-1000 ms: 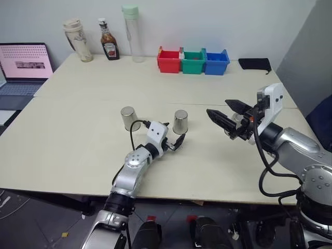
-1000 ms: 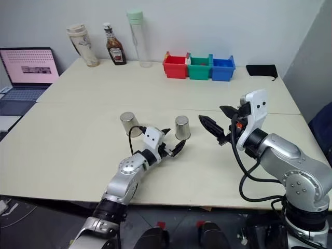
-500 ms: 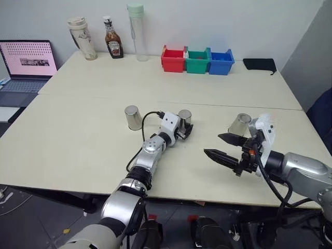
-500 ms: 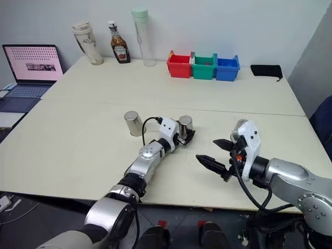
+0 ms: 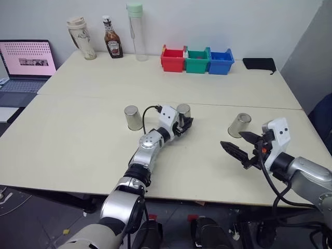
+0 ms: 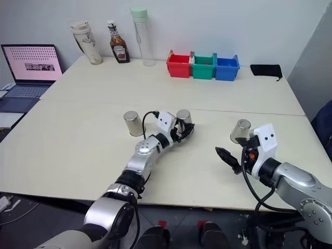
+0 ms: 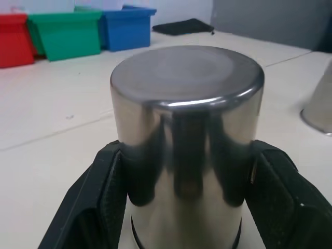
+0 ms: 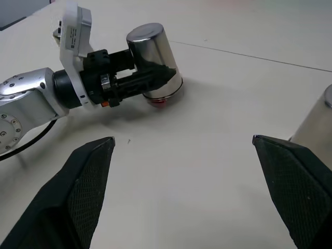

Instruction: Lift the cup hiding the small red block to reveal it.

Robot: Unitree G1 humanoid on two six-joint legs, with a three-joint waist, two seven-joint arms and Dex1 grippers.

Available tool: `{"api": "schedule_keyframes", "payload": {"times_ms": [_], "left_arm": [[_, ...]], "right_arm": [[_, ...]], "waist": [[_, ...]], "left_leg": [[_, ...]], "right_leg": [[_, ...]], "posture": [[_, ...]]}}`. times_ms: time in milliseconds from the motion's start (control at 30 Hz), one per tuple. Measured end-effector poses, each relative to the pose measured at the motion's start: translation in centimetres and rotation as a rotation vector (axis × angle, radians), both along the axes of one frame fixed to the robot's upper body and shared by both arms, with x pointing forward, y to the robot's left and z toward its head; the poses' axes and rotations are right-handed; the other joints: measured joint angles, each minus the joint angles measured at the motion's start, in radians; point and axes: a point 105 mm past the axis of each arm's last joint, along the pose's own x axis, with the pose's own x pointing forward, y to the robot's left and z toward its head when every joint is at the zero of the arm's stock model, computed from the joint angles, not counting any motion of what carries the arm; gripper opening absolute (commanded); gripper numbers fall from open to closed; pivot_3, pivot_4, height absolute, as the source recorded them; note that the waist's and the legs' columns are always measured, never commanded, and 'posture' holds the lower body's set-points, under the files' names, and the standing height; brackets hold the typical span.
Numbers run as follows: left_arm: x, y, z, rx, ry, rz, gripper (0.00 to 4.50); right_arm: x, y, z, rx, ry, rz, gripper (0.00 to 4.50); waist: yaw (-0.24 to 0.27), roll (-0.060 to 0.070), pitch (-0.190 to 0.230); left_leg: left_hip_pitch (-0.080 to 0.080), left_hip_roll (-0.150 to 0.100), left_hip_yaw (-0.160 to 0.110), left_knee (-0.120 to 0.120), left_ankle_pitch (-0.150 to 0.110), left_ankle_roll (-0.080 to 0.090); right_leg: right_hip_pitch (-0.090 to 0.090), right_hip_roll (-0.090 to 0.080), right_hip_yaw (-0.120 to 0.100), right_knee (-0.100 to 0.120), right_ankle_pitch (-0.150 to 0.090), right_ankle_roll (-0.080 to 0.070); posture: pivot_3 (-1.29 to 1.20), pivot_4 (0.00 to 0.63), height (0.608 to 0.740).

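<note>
left gripper (image 5: 182, 126) pinches the middle cup (image 5: 183, 111) upright between its fingers (image 7: 98, 202), rim tipping off the table (image 5: 78, 140), what may be the small red block (image 8: 158, 101) peeking beneath; right gripper (image 5: 239, 146) spread, well apart.

Bare table (image 5: 78, 140) all around; two other cups (image 5: 133, 118) (image 5: 239, 124) stand well apart from the held cup (image 5: 183, 111)

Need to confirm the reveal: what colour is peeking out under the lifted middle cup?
Red, a sliver of the small red block under the cup, best in the right wrist view.
</note>
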Motion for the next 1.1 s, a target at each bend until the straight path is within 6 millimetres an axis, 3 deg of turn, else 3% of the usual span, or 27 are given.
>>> {"api": "schedule_keyframes", "payload": {"times_ms": [100,200,233,333,400,467,500,667,800,1000,1100], "left_arm": [[-0.9,1.6,2.9,-0.006,-0.050,0.041,2.79],[-2.4,3.6,3.9,0.003,-0.056,0.106,2.79],[-2.9,4.5,3.6,0.008,-0.039,0.149,2.79],[-4.1,6.8,0.2,0.072,0.056,0.249,2.79],[-4.3,7.2,-1.7,0.091,0.109,0.279,2.79],[-4.0,7.2,-2.4,0.071,0.129,0.306,2.79],[-3.8,6.9,-2.6,0.059,0.133,0.311,3.51],[-2.9,5.5,-2.9,0.040,0.122,0.280,4.43],[-2.8,5.8,-3.1,0.052,0.130,0.267,4.43],[-5.1,9.6,-2.6,0.165,0.178,0.260,4.43],[-7.4,12.7,-0.8,0.231,0.218,0.252,4.43]], "right_arm": [[0.0,0.5,-0.1,0.002,-0.002,0.014,4.50],[-0.1,0.9,-0.2,0.011,-0.003,0.028,4.50],[-0.1,1.0,-0.4,0.010,0.002,0.034,4.50],[-0.2,1.5,-0.7,0.014,0.011,0.052,4.50],[-0.2,1.6,-0.8,0.011,0.012,0.058,4.50],[-0.1,1.9,-0.9,0.003,0.012,0.069,4.50],[-0.1,2.0,-0.9,0.002,0.011,0.069,4.50],[0.1,1.9,-0.8,0.000,0.001,0.059,4.50],[0.1,1.9,-0.9,0.006,0.002,0.040,4.50],[-0.2,1.9,-1.5,0.018,0.025,0.034,4.50],[-0.9,1.8,-2.4,0.011,0.058,0.036,4.50]], "waist": [[-0.002,0.000,0.000],[-0.006,0.000,0.000],[-0.005,0.001,0.000],[-0.002,0.001,0.000],[0.003,0.001,0.000],[0.010,0.001,0.000],[0.010,0.001,0.000],[0.006,0.001,0.000],[0.002,0.001,0.000],[-0.004,0.001,0.000],[-0.011,0.001,0.000]], "left_leg": [[0.000,0.001,0.000,0.000,0.000,0.000],[0.001,0.001,0.000,-0.001,0.000,0.000],[0.001,0.001,-0.001,0.000,0.000,0.000],[0.002,0.001,0.000,0.001,0.000,0.000],[0.001,0.001,-0.001,0.003,0.000,0.000],[0.000,0.001,-0.002,0.006,0.000,0.000],[0.000,0.000,-0.001,0.007,0.000,0.000],[0.000,-0.001,0.001,0.007,0.000,0.000],[0.000,0.001,0.001,0.006,0.000,0.000],[0.000,0.002,0.000,0.005,0.000,0.000],[0.000,0.003,0.000,0.005,0.000,0.000]], "right_leg": [[0.000,0.000,0.000,0.000,0.000,0.000],[0.000,0.000,0.001,0.000,0.000,0.000],[0.000,0.000,0.001,0.000,0.000,0.000],[0.001,0.000,0.000,0.001,0.000,0.000],[0.001,0.000,-0.001,0.001,0.001,0.000],[0.002,0.000,-0.002,0.001,0.001,0.001],[0.002,0.000,-0.001,0.001,0.002,0.002],[0.002,-0.001,0.001,-0.001,0.003,0.004],[0.001,0.001,0.001,0.000,0.003,0.003],[0.001,0.001,0.001,0.001,0.002,0.002],[0.001,-0.003,0.000,0.001,0.002,0.001]], "posture": [[0.00,0.150,0.740],[0.00,0.150,0.740],[0.00,0.150,0.740],[0.00,0.150,0.740],[0.00,0.150,0.740],[0.00,0.150,0.740],[0.00,0.150,0.740],[0.00,0.150,0.740],[0.00,0.150,0.740],[0.00,0.150,0.740],[0.00,0.150,0.740]]}}
